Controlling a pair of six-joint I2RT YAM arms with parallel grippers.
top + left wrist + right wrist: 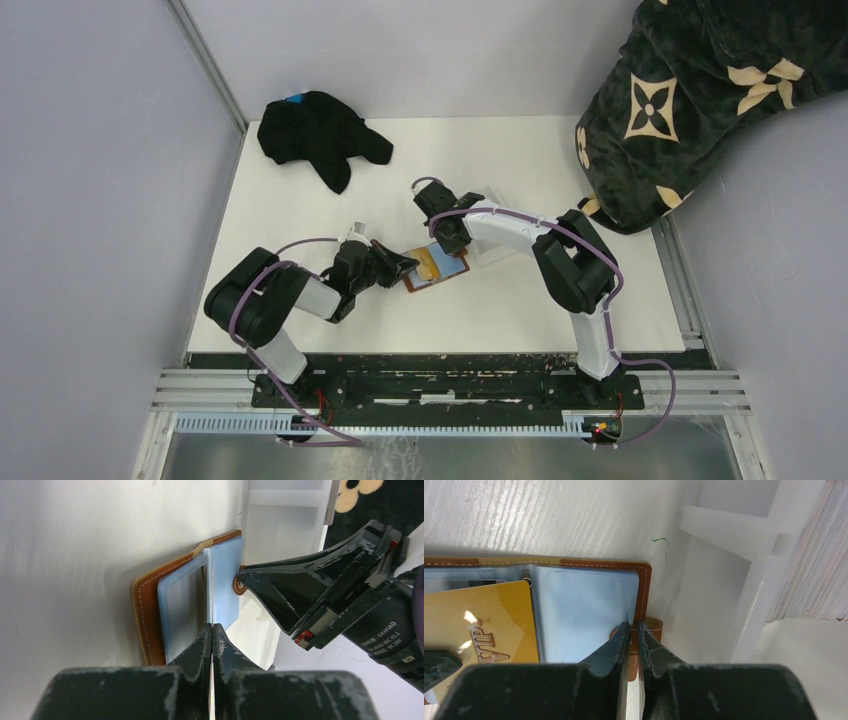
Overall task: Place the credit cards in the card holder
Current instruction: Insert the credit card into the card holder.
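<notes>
The brown leather card holder (455,266) lies open on the white table, its light blue plastic sleeves (584,605) facing up. My right gripper (450,243) is shut on the holder's right edge by the snap tab (654,625); in the right wrist view the jaws (634,626) pinch the brown rim. My left gripper (405,265) is shut on a yellow credit card (484,620) marked VIP, which lies over the holder's left half. In the left wrist view that card (213,590) shows edge-on between the closed jaws (213,627), above the holder (145,610).
A clear plastic tray (744,580) sits just right of the holder, with a stack of several cards (814,560) standing in it. A black cloth (320,135) lies at the back left. A dark patterned blanket (700,100) fills the back right corner. Grey walls enclose the table.
</notes>
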